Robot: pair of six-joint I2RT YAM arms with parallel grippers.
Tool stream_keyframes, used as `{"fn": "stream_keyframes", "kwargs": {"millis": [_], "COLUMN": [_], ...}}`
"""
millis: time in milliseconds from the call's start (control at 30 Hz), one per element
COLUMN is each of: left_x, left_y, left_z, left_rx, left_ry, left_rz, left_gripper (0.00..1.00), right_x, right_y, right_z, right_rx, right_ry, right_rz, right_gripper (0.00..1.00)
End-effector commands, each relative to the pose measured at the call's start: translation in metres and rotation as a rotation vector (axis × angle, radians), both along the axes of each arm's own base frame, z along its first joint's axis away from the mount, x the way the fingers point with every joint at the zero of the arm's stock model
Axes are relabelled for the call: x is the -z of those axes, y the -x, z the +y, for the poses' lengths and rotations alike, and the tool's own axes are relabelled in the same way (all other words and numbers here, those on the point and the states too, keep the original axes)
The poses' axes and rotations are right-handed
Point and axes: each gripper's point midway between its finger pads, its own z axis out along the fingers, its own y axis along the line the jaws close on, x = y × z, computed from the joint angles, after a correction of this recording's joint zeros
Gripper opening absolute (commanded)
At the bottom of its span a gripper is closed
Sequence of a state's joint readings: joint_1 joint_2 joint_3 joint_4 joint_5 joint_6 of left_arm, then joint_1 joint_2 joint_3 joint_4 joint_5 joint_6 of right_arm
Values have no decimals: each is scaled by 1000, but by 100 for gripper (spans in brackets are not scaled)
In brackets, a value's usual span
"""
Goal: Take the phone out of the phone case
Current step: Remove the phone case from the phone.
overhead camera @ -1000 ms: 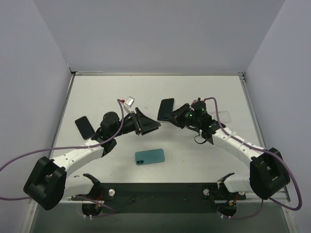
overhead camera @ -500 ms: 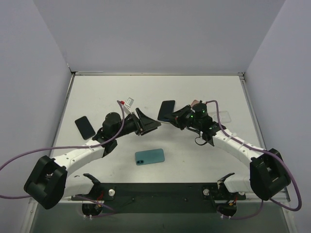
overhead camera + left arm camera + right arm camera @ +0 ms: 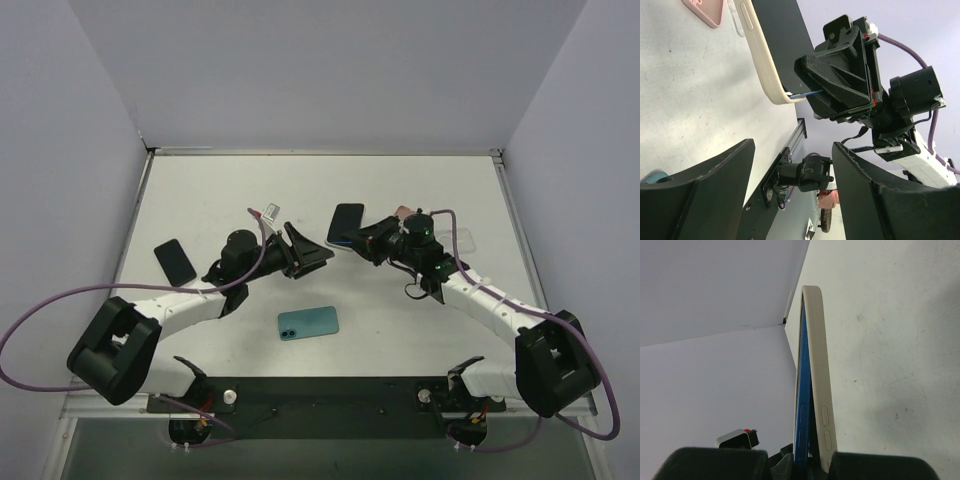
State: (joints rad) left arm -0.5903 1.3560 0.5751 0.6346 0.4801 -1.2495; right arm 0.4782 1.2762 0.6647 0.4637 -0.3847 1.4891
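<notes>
One phone [image 3: 800,430] sits inside case [image 3: 816,365].

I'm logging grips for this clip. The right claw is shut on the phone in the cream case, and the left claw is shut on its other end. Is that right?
Not quite. The right claw is shut on the phone in the cream case, but the left claw is open and not touching it, as the left wrist view shows.

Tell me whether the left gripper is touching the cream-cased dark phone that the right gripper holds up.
Apart. The left wrist view shows bare table between the open left gripper, its fingers spread wide, and the cream phone case.
</notes>
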Motion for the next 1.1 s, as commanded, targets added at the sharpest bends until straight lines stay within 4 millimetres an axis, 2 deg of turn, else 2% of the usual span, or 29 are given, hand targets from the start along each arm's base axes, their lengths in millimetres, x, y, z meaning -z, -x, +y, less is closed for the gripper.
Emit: {"fn": "stream_keyframes", "kwargs": {"millis": [0,67,133,233,567,700,967,1067], "left_x": [-38,-37,-44,-40,-35,-41,-46,-43], "left_y": [-17,-21,-23,-28,-39,-43,-46,-46], "left_z": [-3,-2,-3,-7,-13,-14,-15,-16], "left_rx": [-32,-43,-46,-42,-49,-55,-60,-59], "left_ry": [102,129,170,170,183,203,225,222], "left_rz": [-99,-83,-93,-85,-68,-79,-87,-80], "left_gripper": [73,72,72,71,57,49,47,36], "right_x": [-52,-51,-51,-53,-58,-56,-53,-55], "right_y": [-1,-1,0,0,1,2,4,4], "right_z": [1,1,0,-1,-5,-5,-5,-5], "right_rx": [-15,-17,-17,-17,-16,-19,-19,-17], "right_ry": [-125,-126,-124,-130,-146,-151,-158,-168], "right_rz": [-144,-143,-143,-150,-159,-157,-152,-155], "right_gripper": [0,0,0,0,0,0,0,0]}}
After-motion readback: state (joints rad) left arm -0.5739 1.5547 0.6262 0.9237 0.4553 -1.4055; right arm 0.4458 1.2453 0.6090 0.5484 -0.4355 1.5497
